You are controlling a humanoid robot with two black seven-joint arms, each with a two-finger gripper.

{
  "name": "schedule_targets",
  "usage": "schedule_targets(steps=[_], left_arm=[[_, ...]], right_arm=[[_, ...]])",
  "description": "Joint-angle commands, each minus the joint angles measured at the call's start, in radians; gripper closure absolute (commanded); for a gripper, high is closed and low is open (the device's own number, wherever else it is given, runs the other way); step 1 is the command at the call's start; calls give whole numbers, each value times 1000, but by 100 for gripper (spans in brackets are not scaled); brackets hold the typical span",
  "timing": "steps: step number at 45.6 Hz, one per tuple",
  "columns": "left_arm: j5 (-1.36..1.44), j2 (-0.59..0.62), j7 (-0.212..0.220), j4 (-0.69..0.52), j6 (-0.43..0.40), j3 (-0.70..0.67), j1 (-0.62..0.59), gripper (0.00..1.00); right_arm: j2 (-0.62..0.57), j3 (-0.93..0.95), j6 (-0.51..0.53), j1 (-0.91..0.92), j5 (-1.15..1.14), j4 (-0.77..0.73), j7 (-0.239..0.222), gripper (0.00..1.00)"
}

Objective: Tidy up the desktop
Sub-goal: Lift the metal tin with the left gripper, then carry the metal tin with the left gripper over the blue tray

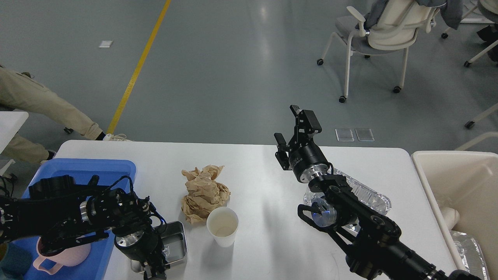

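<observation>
The large white matte desktop point(256, 186), rigid and fixed, lay under everything; the left gripper point(153, 268) pointed down at a light, stiff steel tray point(177, 241), grip undiscernible, while the right gripper point(290, 134) hung agape, empty.

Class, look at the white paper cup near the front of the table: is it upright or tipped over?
Upright. The paper cup stands on its base on the desktop, its round open mouth facing up; the inside looks empty.
</observation>
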Motion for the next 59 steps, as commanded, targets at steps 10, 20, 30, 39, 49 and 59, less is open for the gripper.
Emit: schedule_targets(steps=[10,20,30,39,49,59], left_arm=[[-1,31,-2,-1,1,-3,-8,100],[-1,73,-7,-21,1,-12,-37,100],[-6,126,-17,-55,4,-28,-85,100],[-9,162,-20,-59,6,-70,-94,100],[-12,220,-30,-93,7,-147,-96,100],[-60,347,-37,-136,0,-277,-96,100]], right_arm=[[2,0,2,1,0,-2,0,0],[5,0,2,3,0,-3,0,0],[6,0,2,4,0,-3,0,0],[6,0,2,4,0,-3,0,0],[5,-1,2,4,0,-5,0,0],[5,-3,2,4,0,-5,0,0]])
